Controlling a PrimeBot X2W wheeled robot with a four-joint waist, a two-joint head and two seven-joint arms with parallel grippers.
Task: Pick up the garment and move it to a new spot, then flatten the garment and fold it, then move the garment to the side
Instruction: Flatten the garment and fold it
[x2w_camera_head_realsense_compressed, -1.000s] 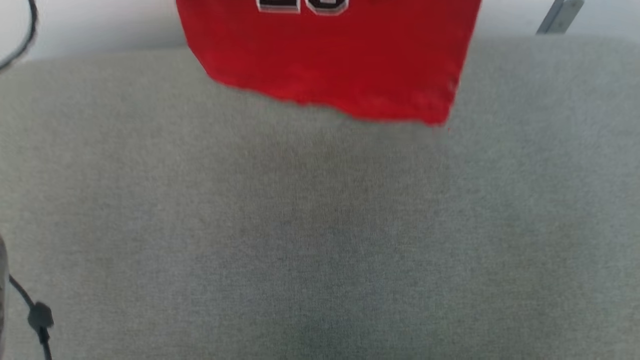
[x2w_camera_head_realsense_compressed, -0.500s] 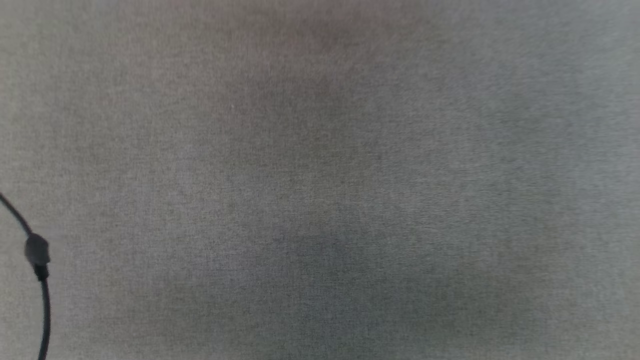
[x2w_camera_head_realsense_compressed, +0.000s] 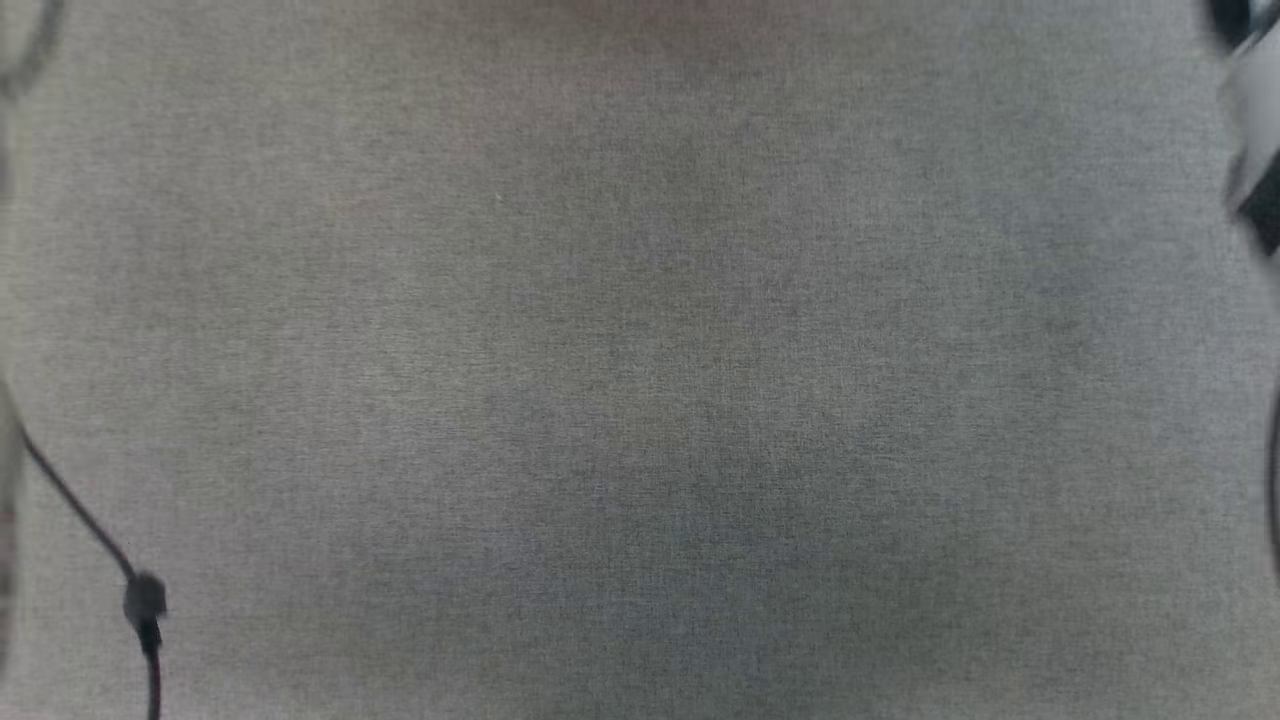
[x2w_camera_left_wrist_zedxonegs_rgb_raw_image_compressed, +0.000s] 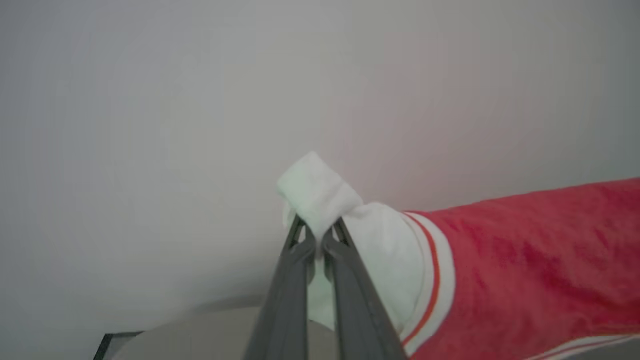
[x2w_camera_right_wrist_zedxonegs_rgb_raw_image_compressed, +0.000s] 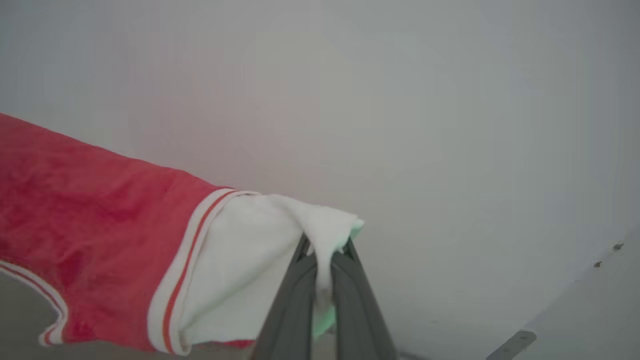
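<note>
Pinching one white cuff of the garment (x2w_camera_left_wrist_zedxonegs_rgb_raw_image_compressed: 525, 260), the left gripper (x2w_camera_left_wrist_zedxonegs_rgb_raw_image_compressed: 318, 240) is clamped tight; the right gripper (x2w_camera_right_wrist_zedxonegs_rgb_raw_image_compressed: 323, 252) clamps the other cuff. Red cloth stretches between them in the air, before a pale wall (x2w_camera_left_wrist_zedxonegs_rgb_raw_image_compressed: 150, 100), above the grey surface (x2w_camera_head_realsense_compressed: 640, 400).

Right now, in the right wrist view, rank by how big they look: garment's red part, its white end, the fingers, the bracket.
1. garment, red part
2. white end
3. fingers, close to the white end and nearest the camera, so that order is unsure
4. bracket
</note>
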